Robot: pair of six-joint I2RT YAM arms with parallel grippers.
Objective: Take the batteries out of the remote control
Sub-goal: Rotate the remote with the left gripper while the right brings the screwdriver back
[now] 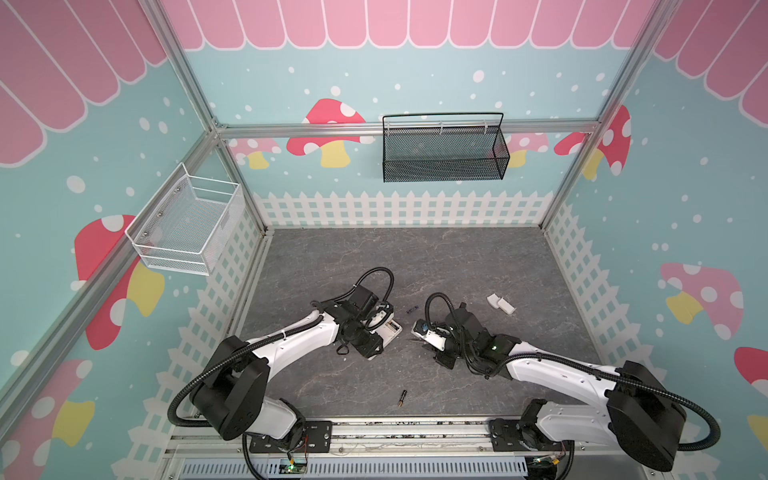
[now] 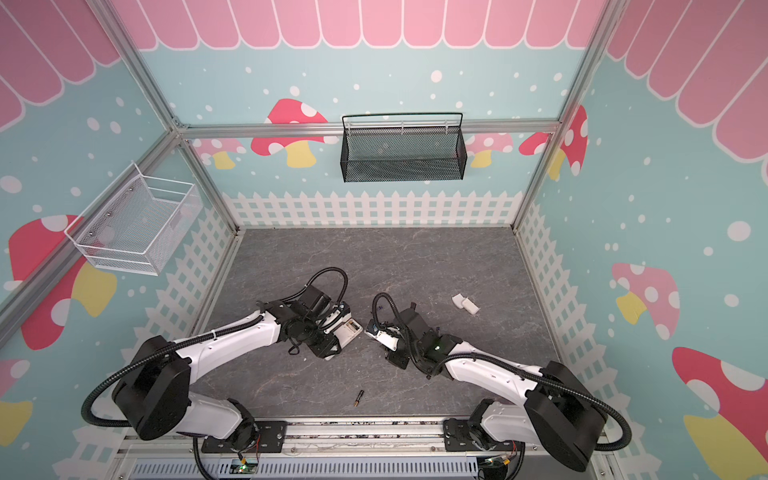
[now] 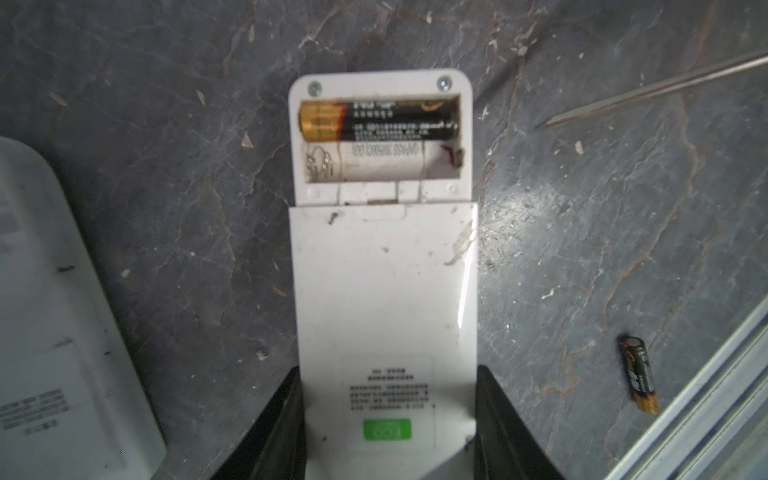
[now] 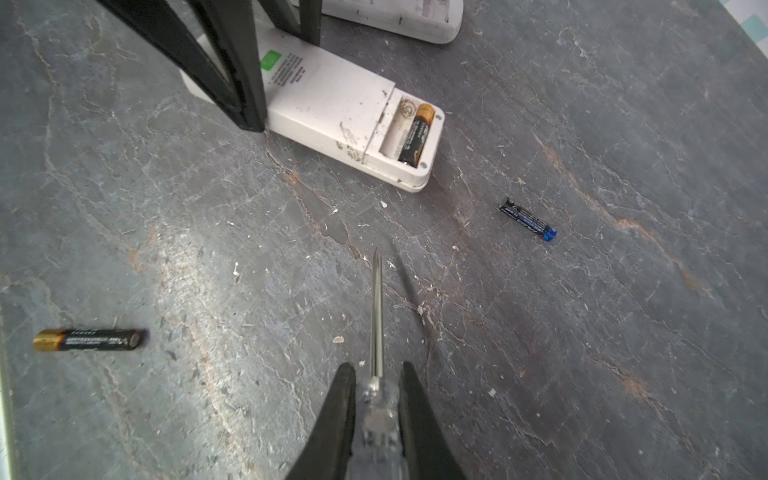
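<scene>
Left jaws clamp remote (image 3: 382, 282); right jaws pinch screwdriver (image 4: 377, 324); one battery (image 3: 378, 120) inside

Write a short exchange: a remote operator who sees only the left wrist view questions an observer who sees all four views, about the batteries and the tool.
Operator: My view shows a seated battery in the remote and a loose black battery on the table. Are any more out?
Observer: Yes. A blue battery lies on the table, apart from the remote's open end.
Operator: A metal tip pokes in at my edge. What is it?
Observer: It is the screwdriver. The right gripper is shut on its clear handle, with the tip pointing toward the remote.
</scene>
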